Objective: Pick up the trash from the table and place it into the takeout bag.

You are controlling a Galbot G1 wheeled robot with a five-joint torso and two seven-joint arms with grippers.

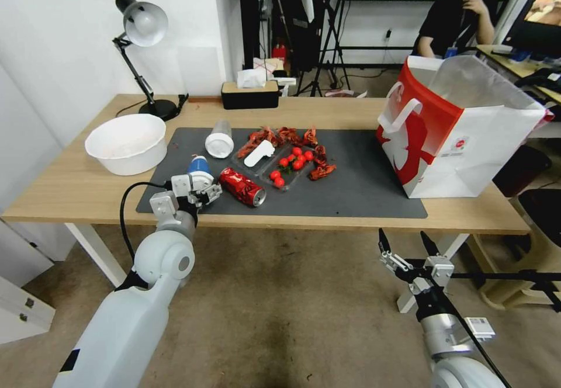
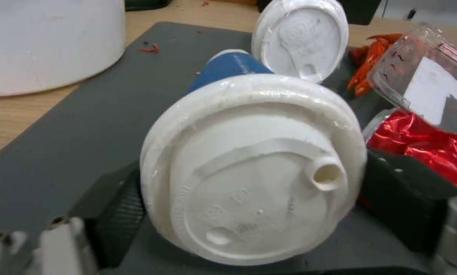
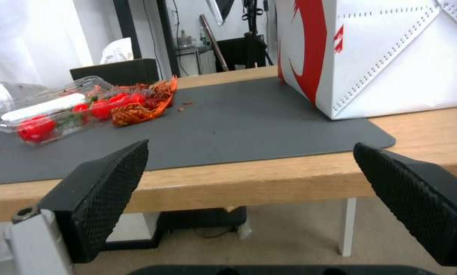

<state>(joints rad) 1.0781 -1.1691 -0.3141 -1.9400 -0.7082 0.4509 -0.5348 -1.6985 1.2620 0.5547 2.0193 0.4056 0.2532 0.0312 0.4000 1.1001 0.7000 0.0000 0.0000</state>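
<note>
My left gripper (image 1: 204, 192) sits at the near left edge of the dark mat, its jaws spread on either side of the blue cup (image 1: 199, 166); whether the pads actually touch it I cannot tell. The cup lies on its side on the table (image 1: 76, 189), white lid toward me, its long axis running away from my wrist between the pads. My right gripper (image 1: 409, 248) hangs wide open and empty below the table edge, nearer the takeout bag (image 1: 467, 142).
</note>
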